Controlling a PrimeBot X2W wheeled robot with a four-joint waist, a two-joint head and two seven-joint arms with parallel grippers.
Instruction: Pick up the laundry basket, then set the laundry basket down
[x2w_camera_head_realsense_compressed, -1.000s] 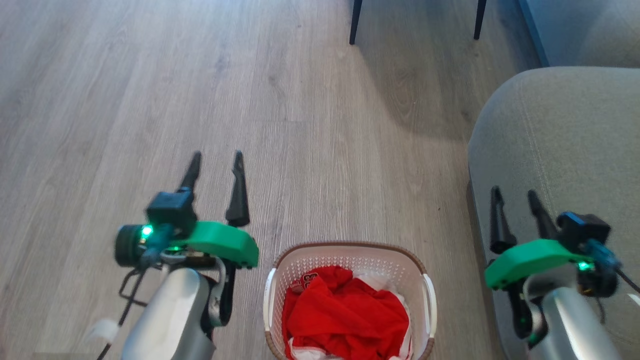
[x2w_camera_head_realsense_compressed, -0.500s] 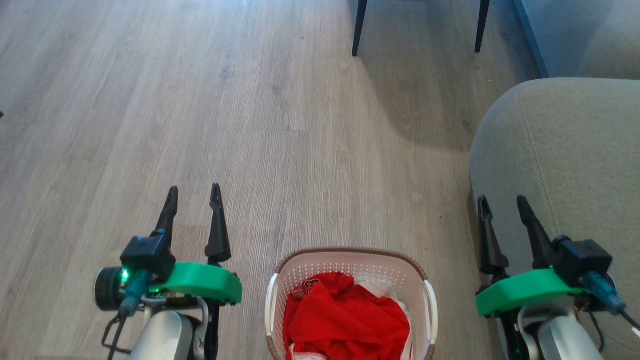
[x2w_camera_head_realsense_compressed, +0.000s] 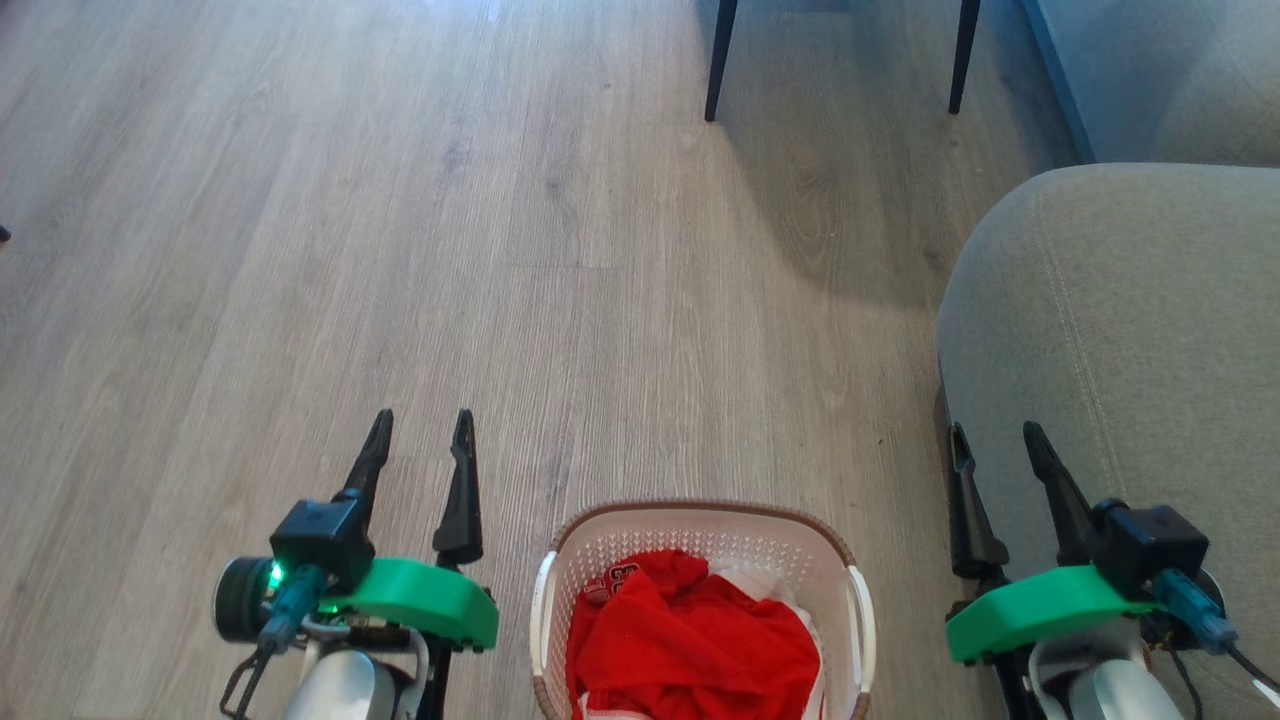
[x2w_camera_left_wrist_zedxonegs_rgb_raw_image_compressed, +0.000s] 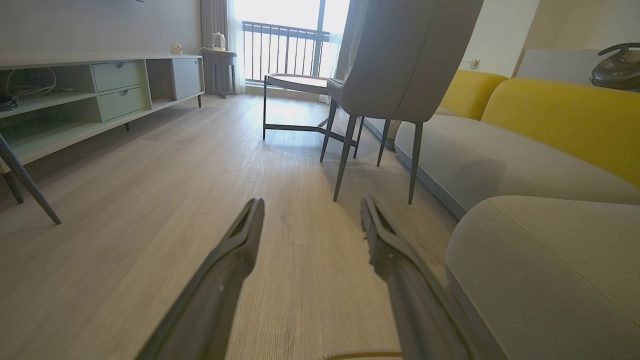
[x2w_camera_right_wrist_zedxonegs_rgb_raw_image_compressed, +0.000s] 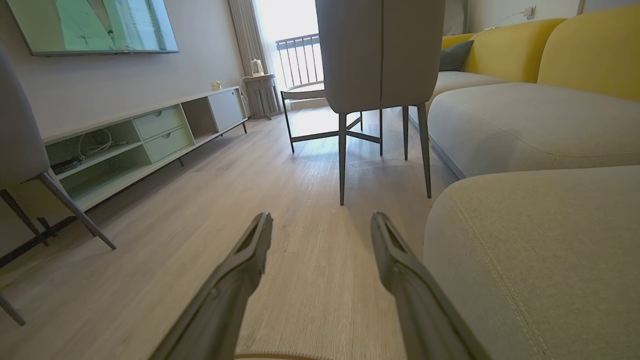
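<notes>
Left gripper (x2w_camera_head_realsense_compressed: 423, 420) and right gripper (x2w_camera_head_realsense_compressed: 994, 432) have pulled back; fingers wide apart, holding nothing; the laundry basket (x2w_camera_head_realsense_compressed: 700, 510) sits on the floor (x2w_camera_head_realsense_compressed: 600, 300) between them, red clothes (x2w_camera_head_realsense_compressed: 690, 640) inside, near the grey sofa (x2w_camera_head_realsense_compressed: 1150, 350).

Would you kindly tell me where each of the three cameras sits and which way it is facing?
Head view: on the head, facing down at the floor; laundry basket bottom centre, left gripper and right gripper, both open, flanking it.
Left wrist view: low, facing along the floor toward a chair; its own fingers show.
Right wrist view: low, same heading; its own fingers show.
Shared: both wrist views hold the chair, sofa and cabinet.
</notes>
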